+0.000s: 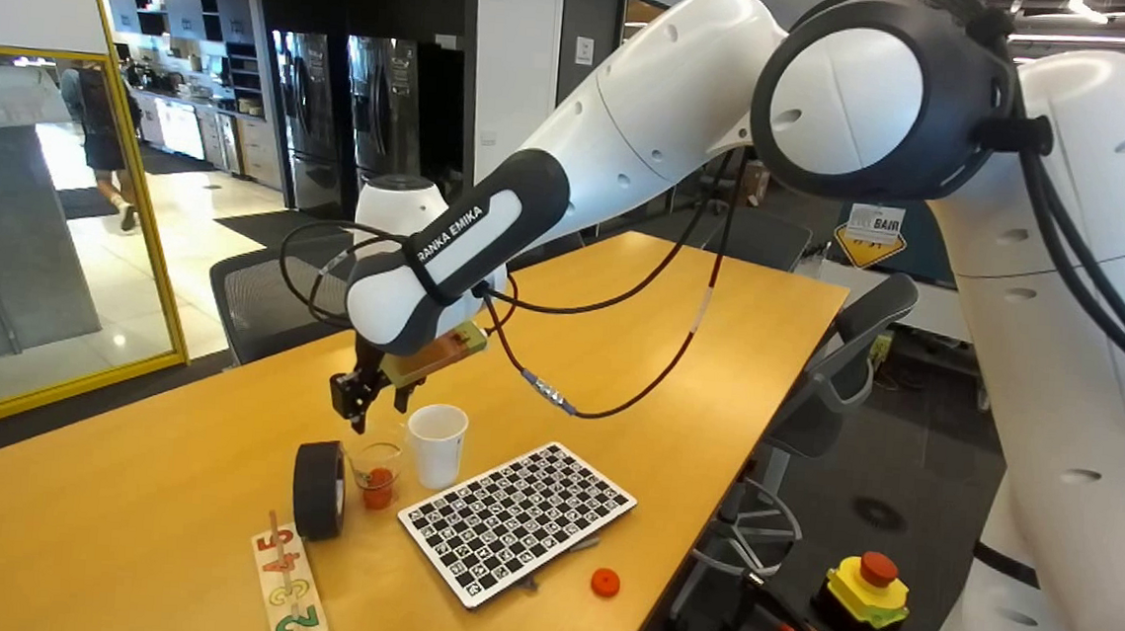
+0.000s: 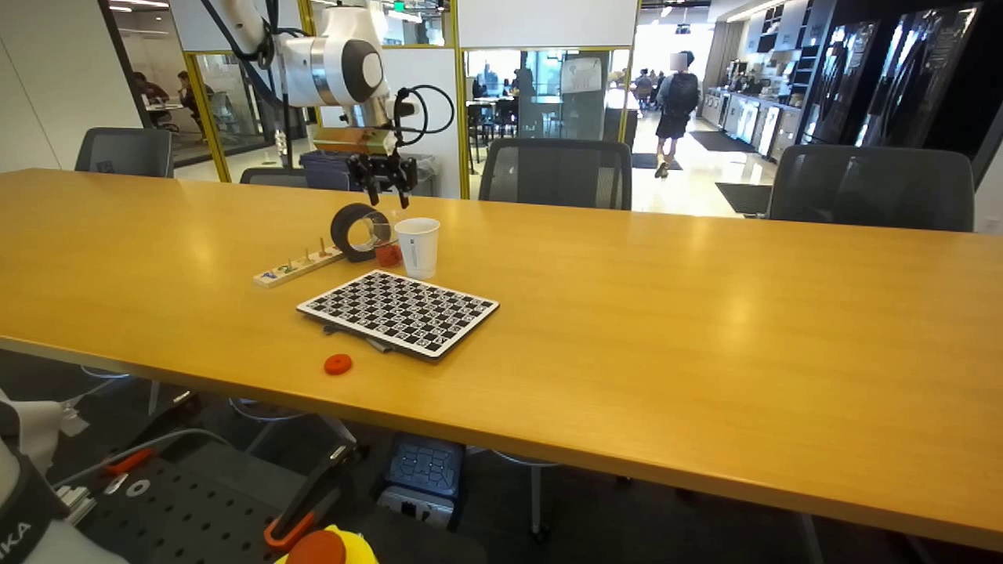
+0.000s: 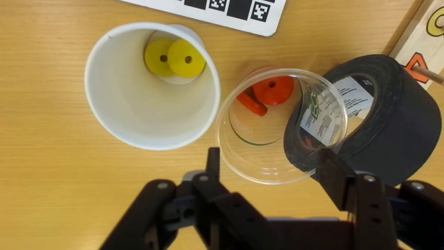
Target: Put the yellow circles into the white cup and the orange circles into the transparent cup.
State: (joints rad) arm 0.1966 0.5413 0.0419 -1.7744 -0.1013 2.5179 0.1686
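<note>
My gripper (image 3: 269,163) stands open above the transparent cup (image 3: 256,166), and nothing is between its fingers; in both exterior views it hangs over the cups. Inside the transparent cup are orange circles, one lying fairly flat (image 3: 275,93) and one tipped on its edge (image 3: 252,104). Beside it stands the white cup (image 1: 437,445), upright. Two overlapping yellow circles (image 3: 187,59) rest at its bottom in the wrist view. Another orange circle (image 1: 605,583) lies on the table near the board's corner, also seen as a lone orange circle (image 2: 338,364) close to the table edge.
A checkered board (image 1: 518,520) lies in front of the cups, with something dark partly under it. On the transparent cup's far side from the white cup, a black tape roll (image 3: 399,121) stands on edge. A wooden number strip with pegs (image 1: 291,593) sits past the roll.
</note>
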